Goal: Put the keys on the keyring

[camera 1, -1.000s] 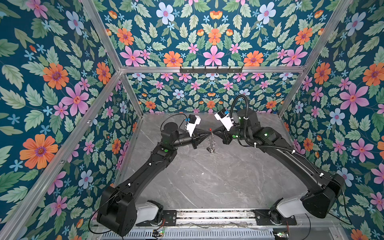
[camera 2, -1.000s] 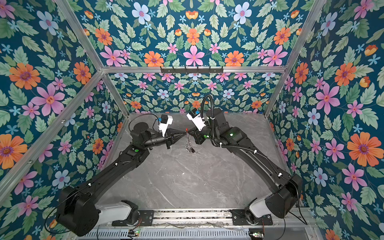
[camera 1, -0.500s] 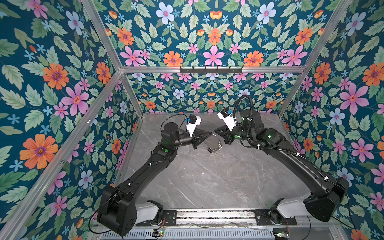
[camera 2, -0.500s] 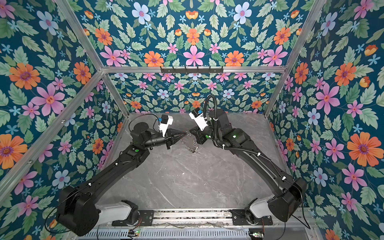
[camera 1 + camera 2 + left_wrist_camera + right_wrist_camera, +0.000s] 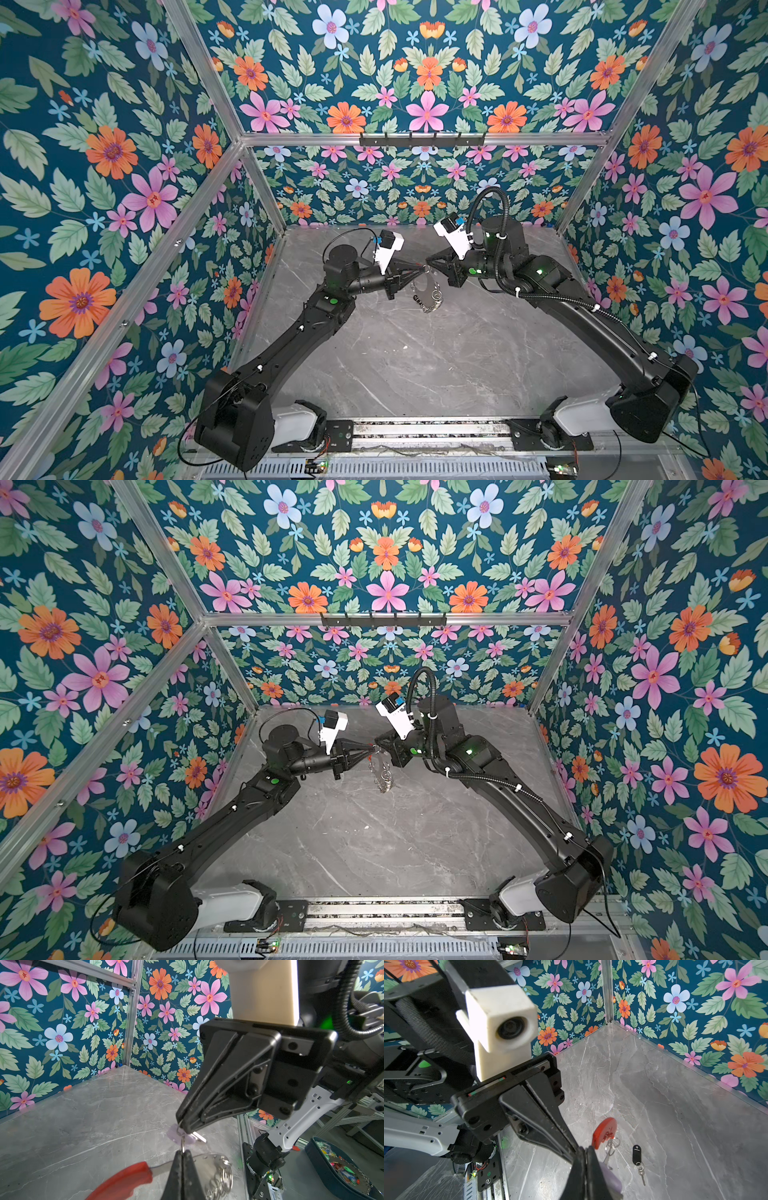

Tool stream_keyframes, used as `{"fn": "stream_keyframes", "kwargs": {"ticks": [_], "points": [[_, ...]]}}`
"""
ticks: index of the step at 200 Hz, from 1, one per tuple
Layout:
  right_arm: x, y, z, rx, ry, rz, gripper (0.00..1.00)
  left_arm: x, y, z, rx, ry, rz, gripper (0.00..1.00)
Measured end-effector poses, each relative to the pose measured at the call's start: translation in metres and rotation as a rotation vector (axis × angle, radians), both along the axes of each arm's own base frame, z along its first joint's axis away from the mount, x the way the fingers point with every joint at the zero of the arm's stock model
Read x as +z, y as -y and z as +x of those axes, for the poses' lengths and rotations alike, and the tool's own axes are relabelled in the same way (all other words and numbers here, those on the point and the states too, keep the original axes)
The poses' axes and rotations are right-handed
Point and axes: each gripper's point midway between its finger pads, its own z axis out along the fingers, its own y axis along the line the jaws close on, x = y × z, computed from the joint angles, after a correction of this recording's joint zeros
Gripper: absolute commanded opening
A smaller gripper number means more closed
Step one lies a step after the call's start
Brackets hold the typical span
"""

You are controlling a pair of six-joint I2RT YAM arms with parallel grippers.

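My two grippers meet tip to tip above the back of the grey table (image 5: 415,365). The left gripper (image 5: 420,271) (image 5: 182,1154) is shut on the thin wire of the keyring (image 5: 428,291) (image 5: 384,776). The keyring's red section (image 5: 124,1180) (image 5: 604,1132) and its bunch of silver rings (image 5: 222,1178) hang below. The right gripper (image 5: 429,266) (image 5: 584,1150) is shut on the pale lilac key (image 5: 176,1136) (image 5: 611,1181) by its tiny ring, right at the left fingertips. The black key (image 5: 636,1155) lies flat on the table under the keyring; it shows as a small dark piece in the top left view.
Flowered walls close in the table on three sides. A black hook rail (image 5: 422,139) runs along the back wall. The arms' base rail (image 5: 415,430) lies along the front edge. A dark tray of coloured bits (image 5: 342,1169) sits outside the enclosure.
The keyring has swung from hanging edge-on to showing its open hoop below the tips. The right gripper shifted slightly right. Both grippers stayed shut.
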Motion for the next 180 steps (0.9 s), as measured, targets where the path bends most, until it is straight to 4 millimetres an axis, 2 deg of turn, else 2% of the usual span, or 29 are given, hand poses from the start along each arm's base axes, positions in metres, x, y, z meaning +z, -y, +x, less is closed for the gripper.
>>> {"fn": "stream_keyframes", "kwargs": {"ticks": [108, 180], "points": [[-0.0011, -0.0010, -0.0025, 0.012, -0.011, 0.002, 0.00, 0.0032, -0.0001, 0.0012, 0.006, 0.006, -0.004, 0.00], [0.0002, -0.0060, 0.0064, 0.002, -0.011, 0.001, 0.00, 0.0015, -0.0007, 0.0029, 0.014, -0.004, -0.001, 0.00]]}}
